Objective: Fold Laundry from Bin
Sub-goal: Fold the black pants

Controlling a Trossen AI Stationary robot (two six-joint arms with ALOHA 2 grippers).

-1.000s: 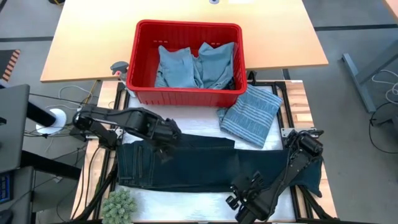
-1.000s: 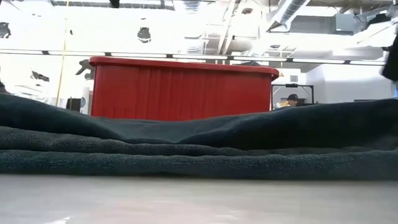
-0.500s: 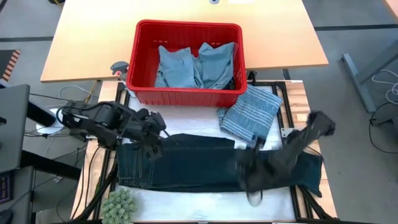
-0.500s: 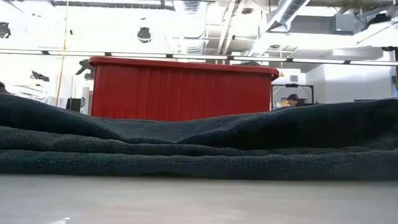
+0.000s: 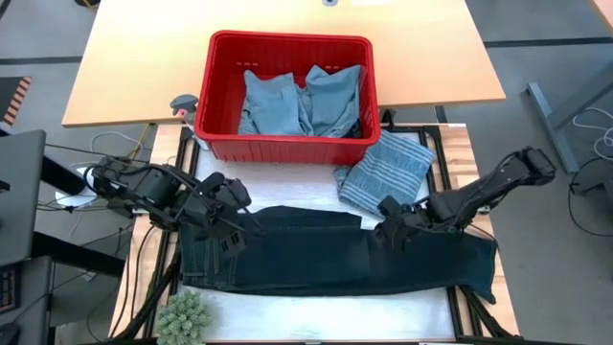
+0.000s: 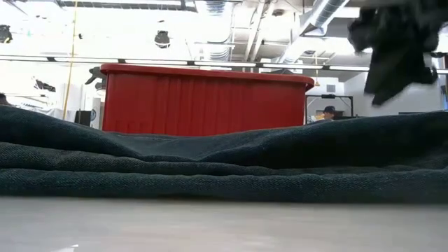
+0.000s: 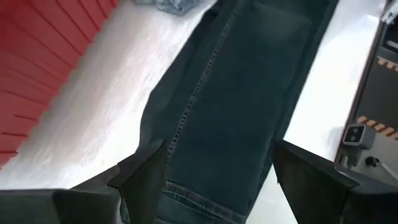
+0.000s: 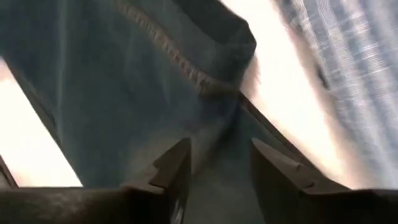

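Dark navy jeans lie spread flat and lengthwise across the white table top; they also fill the low view. My left gripper is open over their left end, its fingers wide apart. My right gripper is open above the far edge of the jeans near their middle, and in the low view it shows clear of the cloth. A grey-blue striped garment lies folded to the right of the red bin. Light blue garments lie in the bin.
The bin stands at the far middle of the table, close behind the jeans. A green tufted object sits at the near left corner. Bare white table shows along the near edge.
My right gripper has swung from the table's near edge toward the far side and now stands over the far edge of the jeans, near the striped garment. My left gripper has gone a little toward the table's left edge. The jeans have stayed flat.
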